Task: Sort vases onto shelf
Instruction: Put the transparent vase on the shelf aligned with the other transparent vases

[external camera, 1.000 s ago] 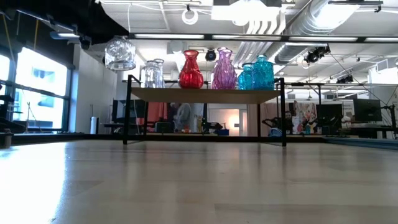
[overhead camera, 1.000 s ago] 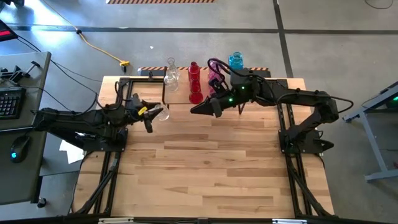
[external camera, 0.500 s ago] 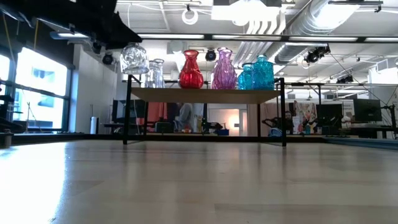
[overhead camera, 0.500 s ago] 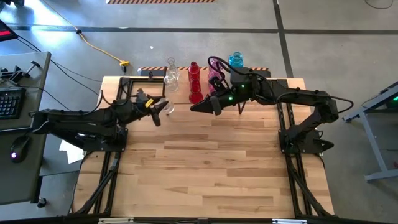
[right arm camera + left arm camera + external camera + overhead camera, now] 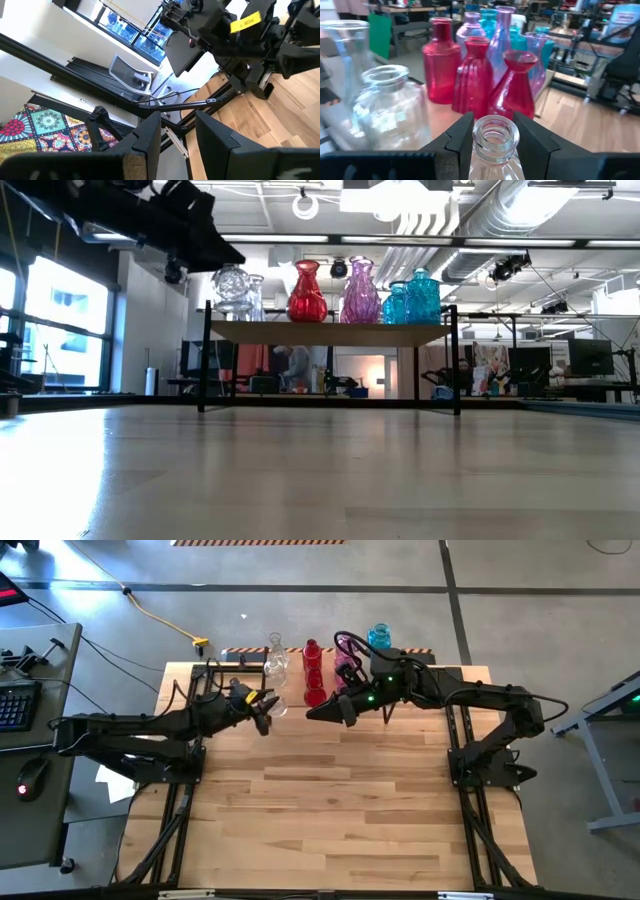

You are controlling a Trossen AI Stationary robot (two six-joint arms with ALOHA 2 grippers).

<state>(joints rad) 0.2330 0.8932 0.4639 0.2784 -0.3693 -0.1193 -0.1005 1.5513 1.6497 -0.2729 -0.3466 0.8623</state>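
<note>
- Near half of the table (image 5: 330, 810) is just bare wood slats.
- Left pincer (image 5: 492, 131) has its fingers clamped on the neck of a clear vase (image 5: 495, 142), so only partly open around the glass. In the high view it's at about 10 o'clock from the table centre, right at the shelf's left front edge.
- Low view shows that clear vase (image 5: 230, 285) held up at shelf-top height, by the left end.
- Right pincer (image 5: 312, 715) sits at about 12 o'clock, just in front of the shelf. Its fingers (image 5: 150, 132) stand a bit apart with nothing between them.
- The shelf (image 5: 330, 332) at the far edge carries the vases: clear ones (image 5: 390, 112) on the left, red ones (image 5: 475, 75) in the middle, then pink (image 5: 360, 292) and blue (image 5: 420, 296) toward the right.
</note>
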